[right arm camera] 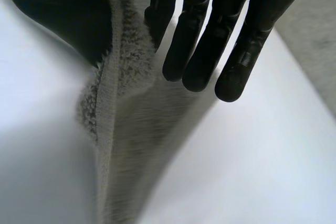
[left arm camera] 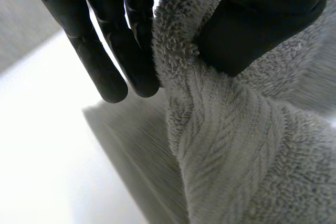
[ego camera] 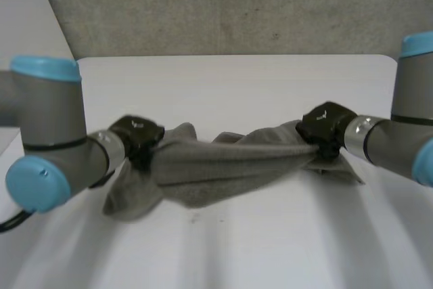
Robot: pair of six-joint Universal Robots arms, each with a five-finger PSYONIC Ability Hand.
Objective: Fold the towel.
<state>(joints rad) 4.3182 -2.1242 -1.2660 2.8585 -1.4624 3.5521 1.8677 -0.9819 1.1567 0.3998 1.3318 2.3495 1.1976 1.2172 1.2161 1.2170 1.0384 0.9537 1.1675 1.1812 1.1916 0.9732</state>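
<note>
- The grey towel is bunched into a long band across the middle of the white table, running from 9 o'clock to 3 o'clock as seen from the head view.
- The left robot hand is at the towel's 9 o'clock end. Its wrist view shows straight fingers on one side of a thick fold and the thumb pressed on the other, so the cloth is pinched between them.
- The right robot hand is at the 3 o'clock end. Its fingers and thumb clamp a hemmed edge of the towel in the same way.
- A loose flap hangs below the left robot hand toward 7 o'clock. A smaller flap pokes out past the right robot hand toward 4 o'clock.
- The middle of the band sags; I cannot tell whether it touches the table.
- There is bare table toward 12 o'clock, up to the far edge where the grey wall rises. There is also a wide bare stretch toward 6 o'clock.
- Both grey arms come in low from the 9 and 3 o'clock sides.
</note>
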